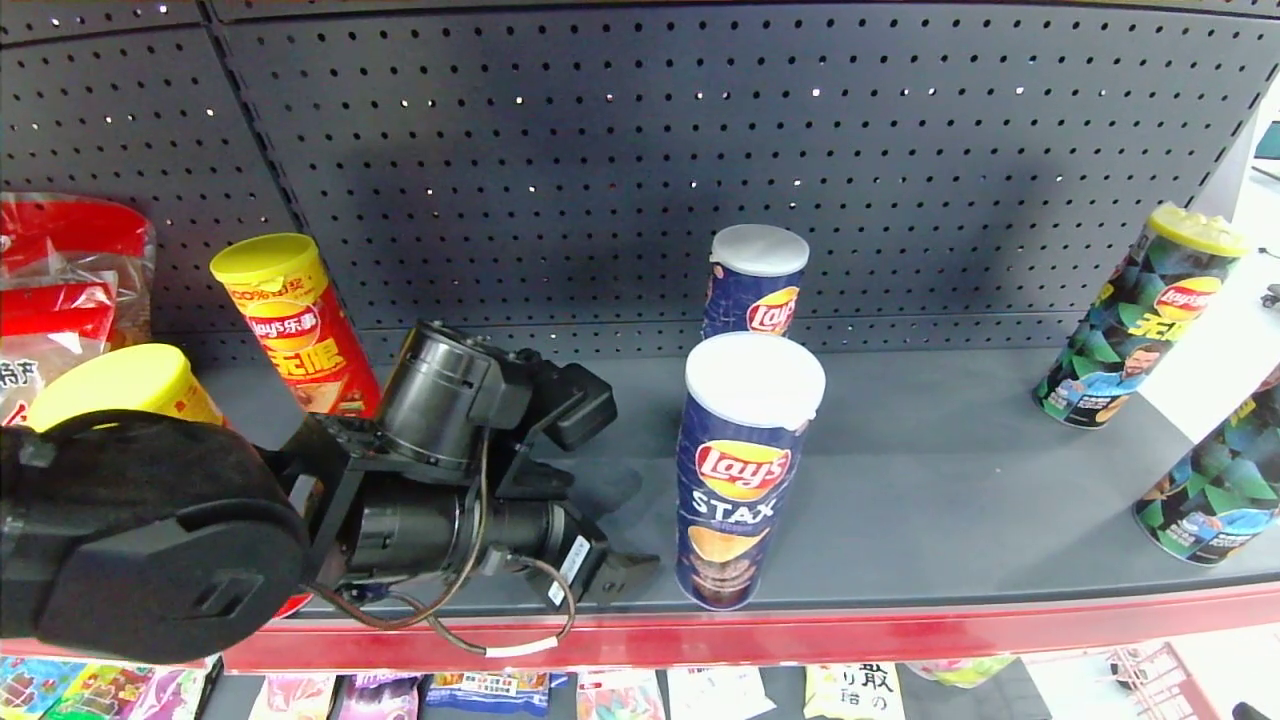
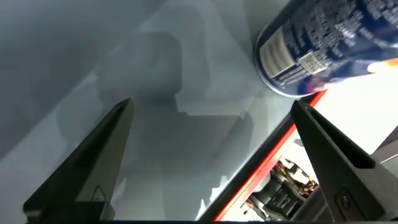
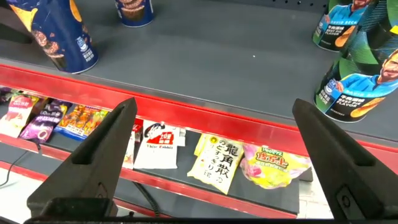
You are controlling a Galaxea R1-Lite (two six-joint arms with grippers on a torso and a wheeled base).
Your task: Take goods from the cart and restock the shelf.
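You're looking at a shelf deck with a smooth, matt dark-grey painted finish, backed by a perforated panel in the same dull grey; both look like sheet metal. The front lip is glossy red and catches the light. The near blue can has a shiny printed wrap and a matt white, plastic-looking lid. The red can and green can are equally glossy, under yellow lids of plastic. The bags are crinkled clear film. Your left gripper and right gripper have matt black, plastic-looking fingers. The packets below are glossy film.
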